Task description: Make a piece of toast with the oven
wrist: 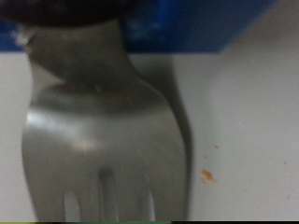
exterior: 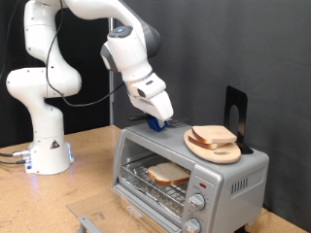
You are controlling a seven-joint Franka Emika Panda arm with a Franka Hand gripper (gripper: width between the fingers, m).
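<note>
The silver oven stands at the exterior view's lower right with its glass door folded down. One piece of toast lies on the wire rack inside. My gripper hangs just above the oven's top near its left end, shut on a fork with a black handle. In the wrist view the fork's metal head and tines fill the frame over the pale oven top, with blue behind them.
A round wooden plate with more bread slices sits on top of the oven, to the right of the gripper. A black stand rises behind it. Knobs and a red light are on the oven front.
</note>
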